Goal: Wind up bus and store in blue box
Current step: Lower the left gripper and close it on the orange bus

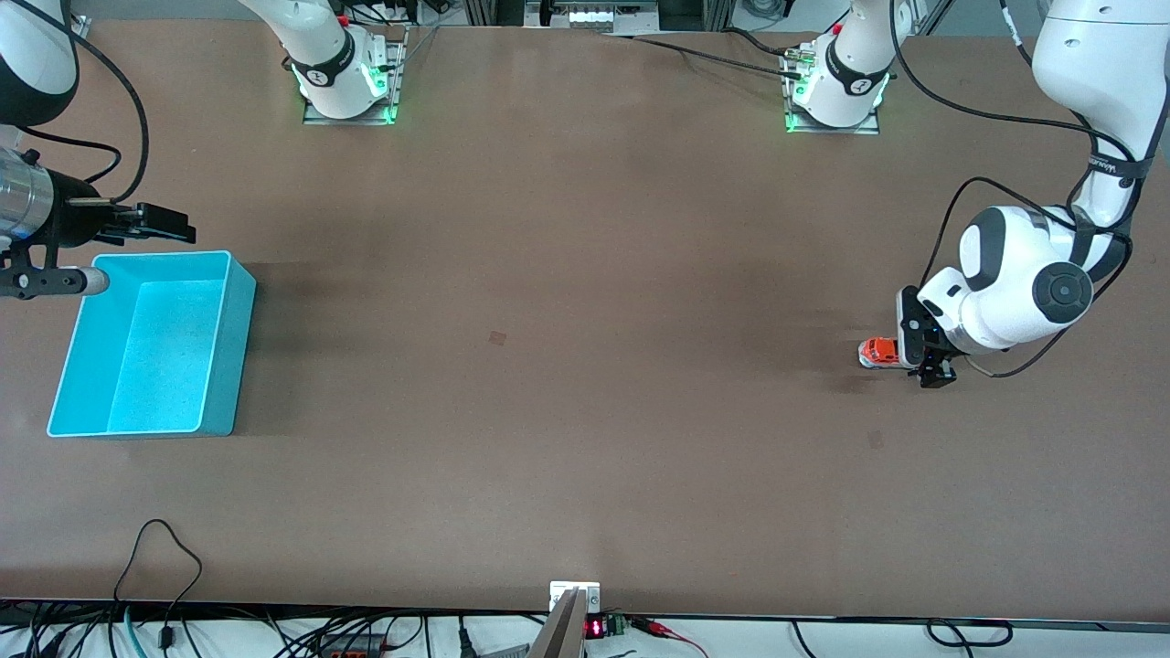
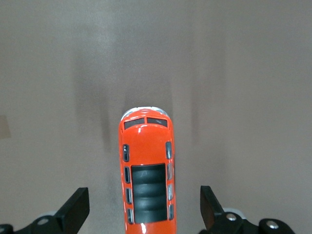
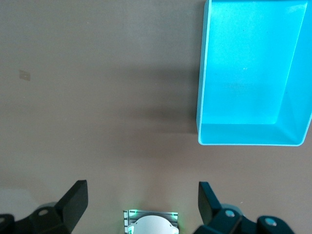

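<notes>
The small orange bus [image 1: 879, 352] with black roof panels stands on the brown table toward the left arm's end. My left gripper [image 1: 925, 364] is low over its rear. In the left wrist view the bus [image 2: 146, 170] lies between the open fingers [image 2: 78, 207], with a gap on each side; my left gripper [image 2: 145, 207] touches nothing. The blue box [image 1: 239, 347] stands empty toward the right arm's end. My right gripper [image 1: 164, 224] hangs open and empty beside the box's edge that is farther from the front camera. The right wrist view shows the box [image 3: 202, 73] and my right gripper [image 3: 143, 202].
The two arm bases [image 1: 347, 82] [image 1: 836, 91] stand along the table's back edge, with cables trailing from them. A small clamp device [image 1: 574, 596] and cables sit at the front edge. A small dark mark [image 1: 496, 338] lies mid-table.
</notes>
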Controlling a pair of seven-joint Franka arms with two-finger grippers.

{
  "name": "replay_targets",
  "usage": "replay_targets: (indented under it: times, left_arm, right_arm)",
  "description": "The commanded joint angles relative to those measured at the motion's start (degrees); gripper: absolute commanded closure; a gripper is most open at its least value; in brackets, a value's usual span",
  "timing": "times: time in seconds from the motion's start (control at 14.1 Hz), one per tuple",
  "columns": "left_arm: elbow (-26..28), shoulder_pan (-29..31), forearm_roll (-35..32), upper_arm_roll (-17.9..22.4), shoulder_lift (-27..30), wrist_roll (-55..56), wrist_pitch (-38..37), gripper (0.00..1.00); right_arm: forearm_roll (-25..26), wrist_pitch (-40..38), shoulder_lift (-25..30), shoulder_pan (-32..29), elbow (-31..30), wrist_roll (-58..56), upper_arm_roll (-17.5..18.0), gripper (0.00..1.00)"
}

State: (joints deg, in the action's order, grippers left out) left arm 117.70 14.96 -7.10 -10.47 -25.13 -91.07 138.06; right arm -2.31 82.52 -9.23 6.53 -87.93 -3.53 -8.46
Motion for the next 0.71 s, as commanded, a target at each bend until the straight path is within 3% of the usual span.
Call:
replay_targets:
  times: [0.0, 0.64]
  left_arm:
    - [2.79, 1.12, -0.81, -0.51, 1.22, -0.96, 2.39, 0.00]
    - [6.75, 1.30, -0.90, -0.42, 0.87, -0.95, 12.32, 0.01]
  right_arm:
    - [-0.41, -0.96, 0.52, 0.23, 0.13, 0.45, -0.07, 0.00]
    - [-0.32, -1.13, 0.61, 0.41, 0.13, 0.54, -0.07, 0.00]
